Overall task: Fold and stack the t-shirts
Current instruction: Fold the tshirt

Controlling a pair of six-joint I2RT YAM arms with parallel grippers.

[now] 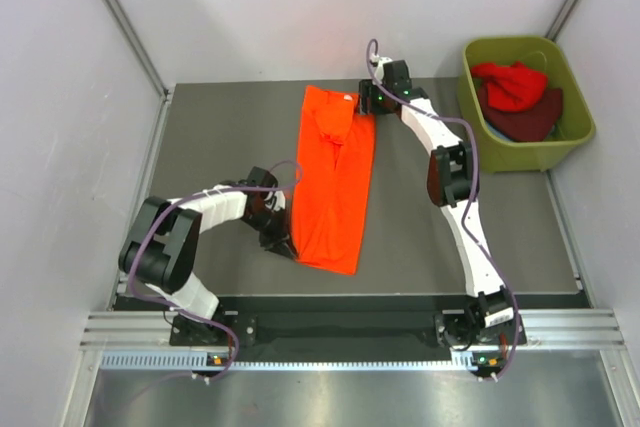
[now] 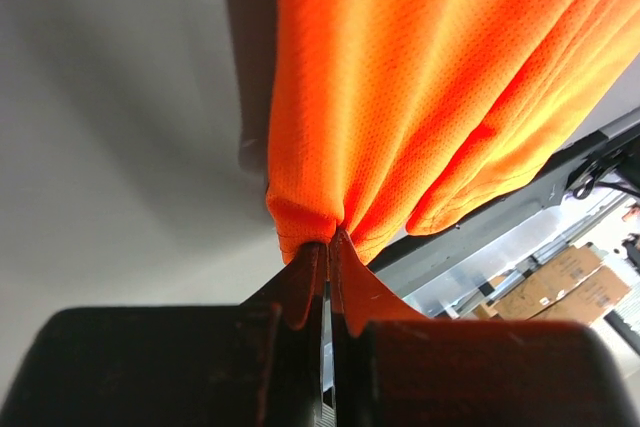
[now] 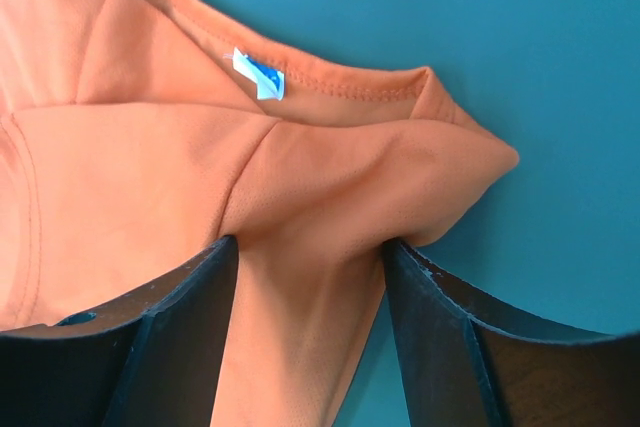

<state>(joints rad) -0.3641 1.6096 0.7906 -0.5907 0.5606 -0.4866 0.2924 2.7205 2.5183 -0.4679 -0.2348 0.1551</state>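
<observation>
A bright orange t-shirt point(image 1: 335, 182) lies on the dark table as a long narrow strip, collar end far, hem end near. My left gripper point(image 1: 284, 239) is shut on the near left hem corner; the left wrist view shows the jaws point(image 2: 330, 239) pinched tight on the orange cloth point(image 2: 430, 87), which hangs up from them. My right gripper point(image 1: 368, 100) is at the far right corner by the collar. In the right wrist view its fingers point(image 3: 310, 247) stand apart, astride a bunched fold of the shirt point(image 3: 330, 187) below the collar tag point(image 3: 258, 75).
An olive-green tub point(image 1: 478, 112) stands at the far right with a red t-shirt point(image 1: 512, 83) and a dark maroon one point(image 1: 530, 119) inside. Grey walls enclose the table point(image 1: 220, 137) on three sides. The arm bases sit on a rail at the near edge.
</observation>
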